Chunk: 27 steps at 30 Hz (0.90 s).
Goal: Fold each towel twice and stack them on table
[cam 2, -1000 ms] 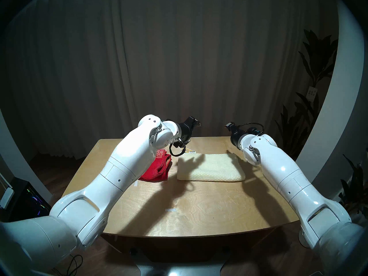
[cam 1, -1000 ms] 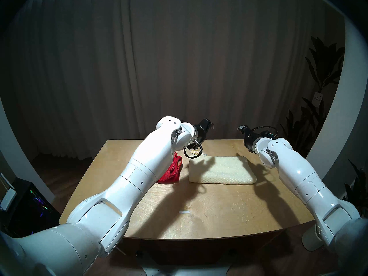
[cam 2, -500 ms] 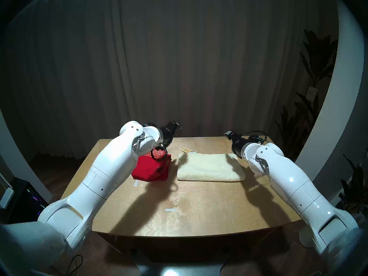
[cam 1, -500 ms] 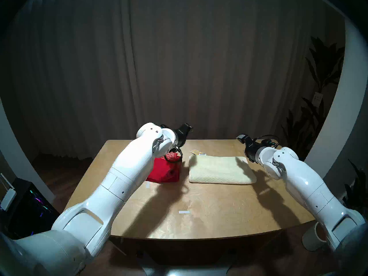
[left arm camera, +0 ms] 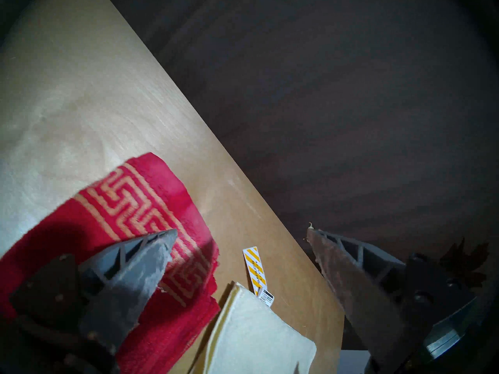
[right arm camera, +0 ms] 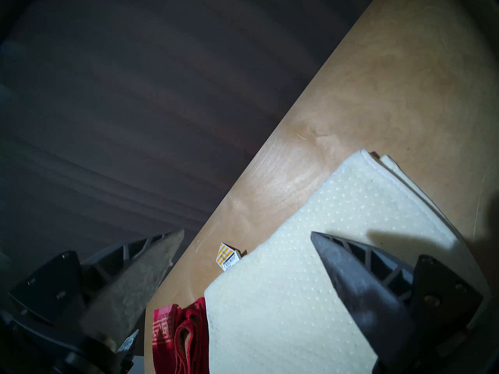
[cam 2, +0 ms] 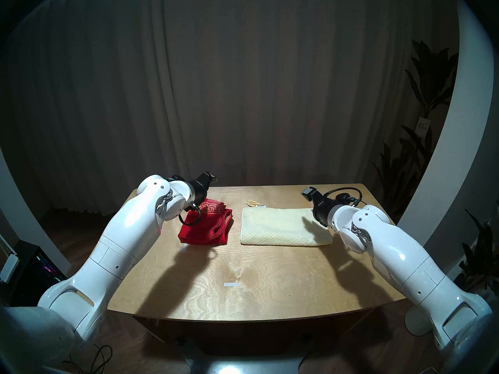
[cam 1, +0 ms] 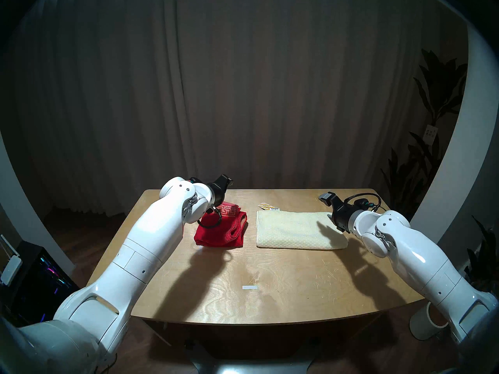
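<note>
Both white arms reach forward from the shoulders, elbows low, wrists raised. The left gripper [cam 1: 226, 182] tips a little downward at the end of its black wrist, its two grey fingers [left arm camera: 151, 260] spread wide with nothing between them. The right gripper [cam 1: 328, 199] tilts down likewise, its fingers [right arm camera: 348, 268] just as far apart and empty, a black cable looping behind its wrist.

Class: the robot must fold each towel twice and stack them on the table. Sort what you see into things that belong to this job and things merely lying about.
Belongs to the job:
red towel
cream towel
table

Just lying about:
striped tag
tape mark
plant
curtain
</note>
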Each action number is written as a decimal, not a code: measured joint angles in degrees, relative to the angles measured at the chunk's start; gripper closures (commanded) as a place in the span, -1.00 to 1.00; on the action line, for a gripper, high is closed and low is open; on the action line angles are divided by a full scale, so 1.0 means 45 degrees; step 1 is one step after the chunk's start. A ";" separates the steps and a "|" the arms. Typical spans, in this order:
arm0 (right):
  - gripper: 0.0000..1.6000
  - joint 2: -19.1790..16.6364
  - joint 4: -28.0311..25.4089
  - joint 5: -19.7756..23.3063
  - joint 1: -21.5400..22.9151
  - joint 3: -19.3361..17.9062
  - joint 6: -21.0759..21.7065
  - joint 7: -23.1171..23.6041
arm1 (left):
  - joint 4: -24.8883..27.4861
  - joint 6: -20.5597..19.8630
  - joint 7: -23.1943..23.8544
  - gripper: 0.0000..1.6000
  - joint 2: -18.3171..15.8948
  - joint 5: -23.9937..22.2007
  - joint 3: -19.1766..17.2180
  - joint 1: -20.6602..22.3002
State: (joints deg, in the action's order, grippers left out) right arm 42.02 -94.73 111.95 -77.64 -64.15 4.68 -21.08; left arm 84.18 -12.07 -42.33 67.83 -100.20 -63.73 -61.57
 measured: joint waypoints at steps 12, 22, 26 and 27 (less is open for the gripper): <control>-1.00 -0.0708 -0.0787 0.0573 -0.1327 -0.0418 -0.0372 0.0134 | 0.0390 0.0445 0.0097 -1.00 -0.0646 0.0107 -0.0618 -0.0807; -1.00 -0.1277 -0.1522 0.0990 -0.2370 -0.0803 -0.0696 0.0342 | 0.0768 0.0749 0.0219 -1.00 -0.0984 0.0135 -0.0975 -0.1437; -1.00 -0.1473 -0.1788 0.1052 -0.2634 -0.0935 -0.0793 0.0412 | 0.0908 0.0833 0.0265 -1.00 -0.1056 0.0142 -0.1061 -0.1616; -1.00 -0.1563 -0.1909 0.1081 -0.2754 -0.0994 -0.0838 0.0444 | 0.0974 0.0870 0.0288 -1.00 -0.1087 0.0146 -0.1092 -0.1695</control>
State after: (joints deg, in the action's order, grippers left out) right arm 34.99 -103.32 116.81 -90.03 -68.62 0.91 -19.08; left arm 88.57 -8.16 -41.03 62.93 -99.54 -68.65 -69.19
